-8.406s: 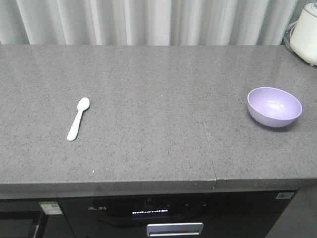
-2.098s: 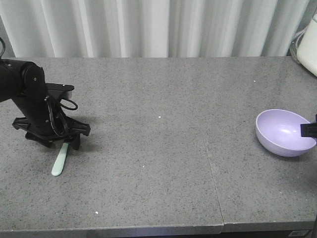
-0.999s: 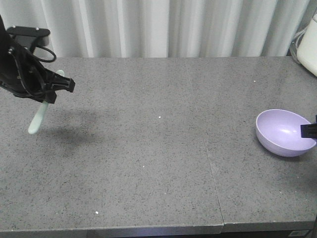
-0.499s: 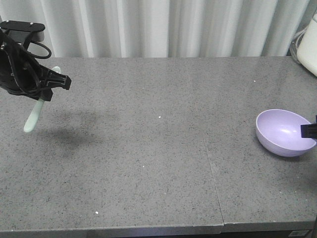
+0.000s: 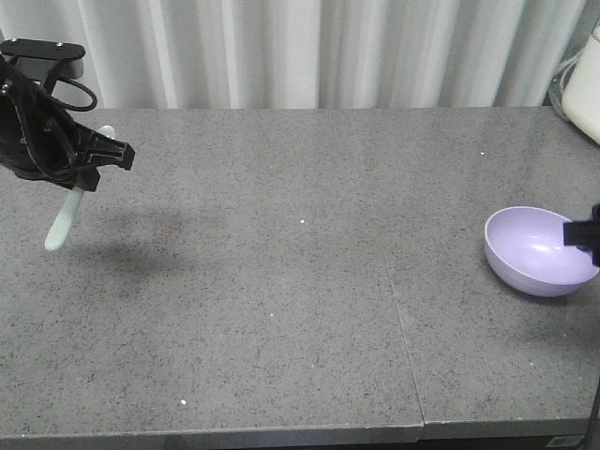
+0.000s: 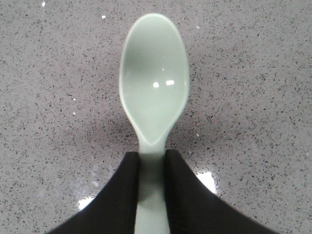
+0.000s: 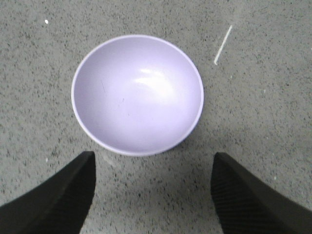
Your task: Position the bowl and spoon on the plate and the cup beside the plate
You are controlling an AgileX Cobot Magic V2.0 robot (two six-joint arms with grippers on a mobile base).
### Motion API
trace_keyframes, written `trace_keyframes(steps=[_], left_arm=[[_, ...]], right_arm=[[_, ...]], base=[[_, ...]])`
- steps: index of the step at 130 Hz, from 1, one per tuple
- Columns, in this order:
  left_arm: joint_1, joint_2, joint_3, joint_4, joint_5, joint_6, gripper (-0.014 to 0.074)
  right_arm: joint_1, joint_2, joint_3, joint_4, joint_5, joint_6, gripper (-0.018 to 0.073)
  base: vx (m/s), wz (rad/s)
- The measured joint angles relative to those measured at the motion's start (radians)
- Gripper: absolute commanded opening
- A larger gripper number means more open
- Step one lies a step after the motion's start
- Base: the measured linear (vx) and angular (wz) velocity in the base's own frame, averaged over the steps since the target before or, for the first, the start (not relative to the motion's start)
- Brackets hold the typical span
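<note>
The pale mint-green spoon (image 5: 62,221) hangs above the left end of the grey counter, handle slanting down. My left gripper (image 5: 82,180) is shut on it. In the left wrist view the two black fingers pinch the spoon (image 6: 154,83) at its neck, with the left gripper (image 6: 151,158) just behind the spoon's head. The lavender bowl (image 5: 538,249) stands upright and empty near the right edge. My right gripper (image 5: 587,232) is open beside it. In the right wrist view the bowl (image 7: 137,92) lies just ahead of the right gripper (image 7: 152,163), not between the fingers. Plate and cup are out of view.
A white appliance (image 5: 583,86) stands at the back right corner. A pleated curtain runs behind the counter. A seam (image 5: 403,309) crosses the counter right of centre. The counter's front edge (image 5: 281,434) lies along the bottom.
The left gripper took the spoon off the counter and lifted it up and to the left; it now holds nearly still. The right gripper has edged slightly into view beside the bowl.
</note>
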Motion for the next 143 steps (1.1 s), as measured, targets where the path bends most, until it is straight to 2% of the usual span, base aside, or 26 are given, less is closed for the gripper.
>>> trace_keyframes(steps=[14,30,50,69,99,143], left_arm=[[0.000,0.000,0.000,0.000,0.000,0.000,-0.0008],[0.000,0.000,0.000,0.000,0.000,0.000,-0.0008],[0.000,0.000,0.000,0.000,0.000,0.000,-0.0008],[0.000,0.000,0.000,0.000,0.000,0.000,-0.0008],[0.000,0.000,0.000,0.000,0.000,0.000,-0.0008],[0.000,0.000,0.000,0.000,0.000,0.000,-0.0008]], right_arm=[[-0.040,0.096,-0.089,0.015,0.036,0.003,0.0495],[-0.119,0.238,-0.199,0.027,0.088,-0.004,0.0495],[-0.187,0.381,-0.324,0.081,0.152,-0.085,0.0495],[-0.194,0.474,-0.399,0.125,0.191,-0.162,0.0495],[-0.194,0.580,-0.458,0.132,0.203,-0.190,0.0467],[-0.194,0.679,-0.495,0.135,0.204,-0.196,0.0360]], base=[[0.00,0.00],[0.00,0.00],[0.00,0.00],[0.00,0.00],[0.00,0.00],[0.00,0.00]])
